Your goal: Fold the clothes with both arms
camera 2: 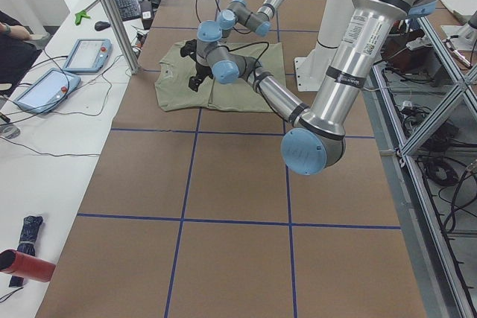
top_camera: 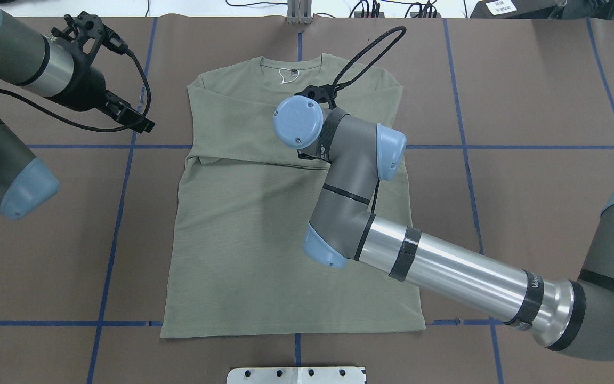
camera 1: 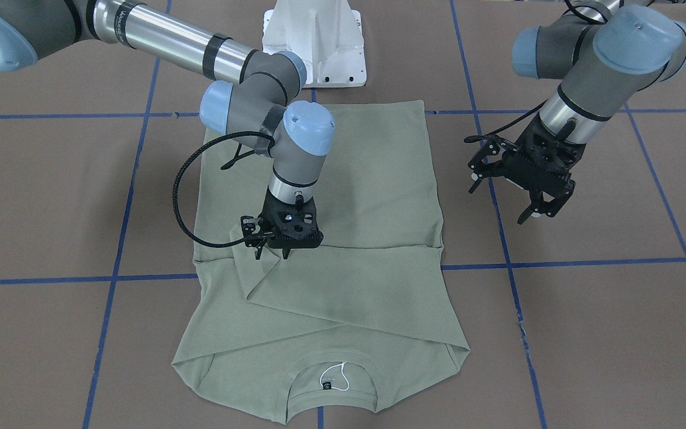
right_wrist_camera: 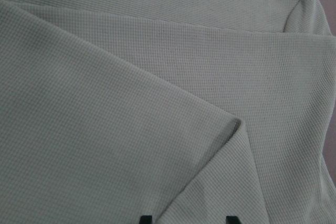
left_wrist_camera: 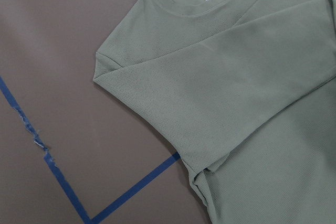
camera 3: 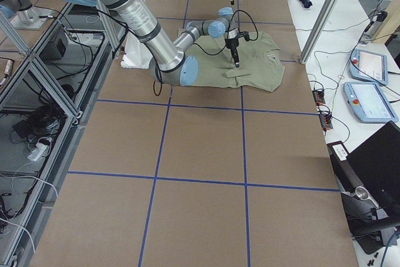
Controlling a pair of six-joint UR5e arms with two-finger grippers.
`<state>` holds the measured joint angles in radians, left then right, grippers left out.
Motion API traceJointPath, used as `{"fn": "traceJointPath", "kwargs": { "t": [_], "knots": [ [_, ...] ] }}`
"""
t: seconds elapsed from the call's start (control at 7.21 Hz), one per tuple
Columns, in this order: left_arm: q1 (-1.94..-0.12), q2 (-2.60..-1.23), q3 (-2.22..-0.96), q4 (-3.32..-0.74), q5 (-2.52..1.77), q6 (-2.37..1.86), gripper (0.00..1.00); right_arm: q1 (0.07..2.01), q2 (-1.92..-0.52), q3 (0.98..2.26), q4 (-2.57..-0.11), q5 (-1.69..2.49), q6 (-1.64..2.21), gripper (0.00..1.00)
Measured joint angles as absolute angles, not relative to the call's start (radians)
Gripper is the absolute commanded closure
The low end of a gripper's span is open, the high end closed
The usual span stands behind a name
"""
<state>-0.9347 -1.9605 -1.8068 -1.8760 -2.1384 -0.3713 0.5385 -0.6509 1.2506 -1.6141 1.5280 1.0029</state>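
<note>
The pale green shirt (camera 1: 379, 179) (top_camera: 243, 240) lies flat on the table, collar and black neck label (camera 1: 327, 385) on the side away from the robot. Both sleeves are folded across the chest. My right gripper (camera 1: 271, 255) points down at a slant, open, at the cuff end of the upper sleeve (camera 1: 343, 280). In the right wrist view its two black fingertips (right_wrist_camera: 146, 219) stand apart over the knit (right_wrist_camera: 157, 77). My left gripper (camera 1: 501, 202) (top_camera: 136, 120) hangs open and empty above bare table beside the shirt. The left wrist view shows a shoulder and folded sleeve (left_wrist_camera: 236, 103).
The white pedestal (camera 1: 313, 42) (top_camera: 296, 375) stands at the robot's edge just behind the hem. Blue tape lines (camera 1: 587, 262) cross the brown table. Side benches hold tablets (camera 2: 86, 53) (camera 3: 369, 64) and cables; a person's arm (camera 2: 11, 35) rests at one.
</note>
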Motion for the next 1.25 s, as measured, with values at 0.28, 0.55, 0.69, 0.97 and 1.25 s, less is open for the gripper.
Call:
{"fn": "traceJointPath", "kwargs": {
  "t": [0.28,0.55,0.69,0.97,1.25],
  "knots": [
    [-0.934,-1.96,-1.806,-1.876,-2.138,-0.371,0.0,0.539,-0.652,1.247,-1.613,1.528,1.003,0.49],
    [-0.934,-1.96,-1.806,-1.876,-2.138,-0.371,0.0,0.537,-0.651,1.246,-1.612,1.528,1.003,0.49],
    [-0.934,-1.96,-1.806,-1.876,-2.138,-0.371,0.0,0.535,-0.651,1.246,-1.611,1.528,1.004,0.5],
    [-0.934,-1.959,-1.804,-1.876,-2.138,-0.37,0.0,0.534,-0.651,1.245,-1.602,1.528,1.006,0.52],
    [-0.934,-1.956,-1.804,-1.876,-2.138,-0.37,0.0,0.533,-0.653,1.224,-1.557,1.528,1.004,0.56]
  ]
}}
